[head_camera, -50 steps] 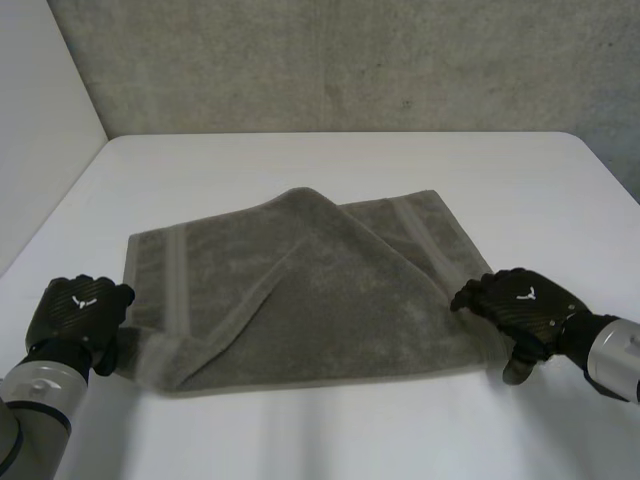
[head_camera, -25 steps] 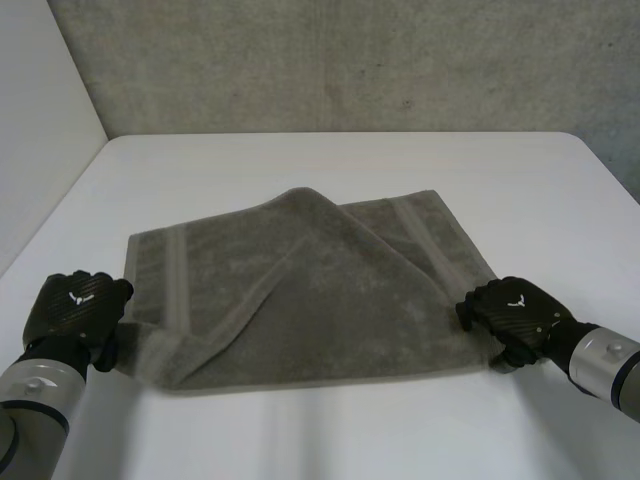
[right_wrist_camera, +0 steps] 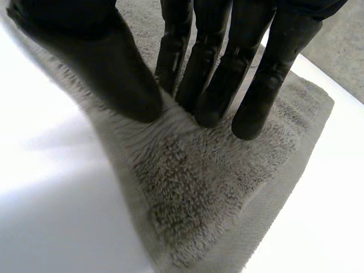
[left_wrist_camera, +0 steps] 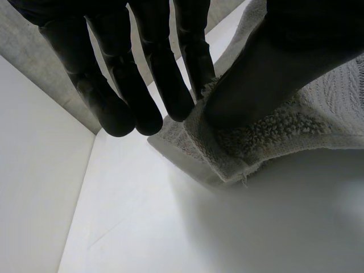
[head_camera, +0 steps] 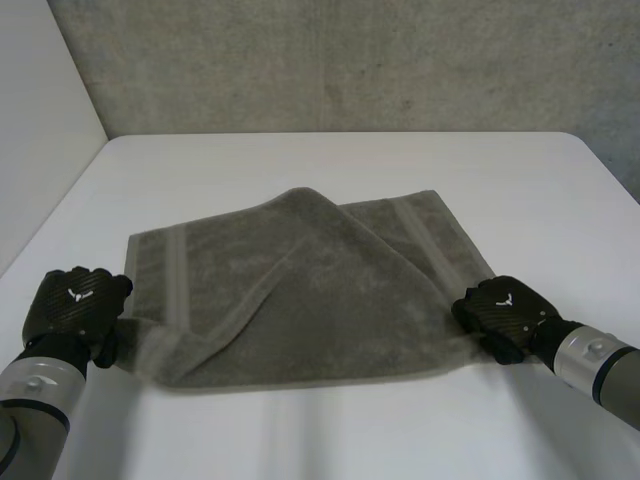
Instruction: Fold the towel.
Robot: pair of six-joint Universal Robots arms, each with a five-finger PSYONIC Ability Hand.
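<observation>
A grey towel (head_camera: 300,300) lies on the white table (head_camera: 330,160), its far part folded over at a slant so a peak points away from me. My left hand (head_camera: 75,305) sits at the near left corner. In the left wrist view the thumb and one finger of that hand (left_wrist_camera: 267,74) pinch the towel's thick edge (left_wrist_camera: 318,119), the other fingers straight beside it. My right hand (head_camera: 500,312) rests on the near right corner. In the right wrist view its fingers (right_wrist_camera: 219,62) and thumb press into the towel (right_wrist_camera: 210,187) and nip a small ridge of cloth between them.
A rough concrete wall (head_camera: 330,60) stands behind the table's far edge, and a white panel (head_camera: 40,130) runs along the left side. Bare table lies beyond the towel and in a strip along the near edge.
My right hand slid in onto the towel's near right corner and its fingers and thumb closed on the cloth. The left hand kept its pinch and barely shifted.
</observation>
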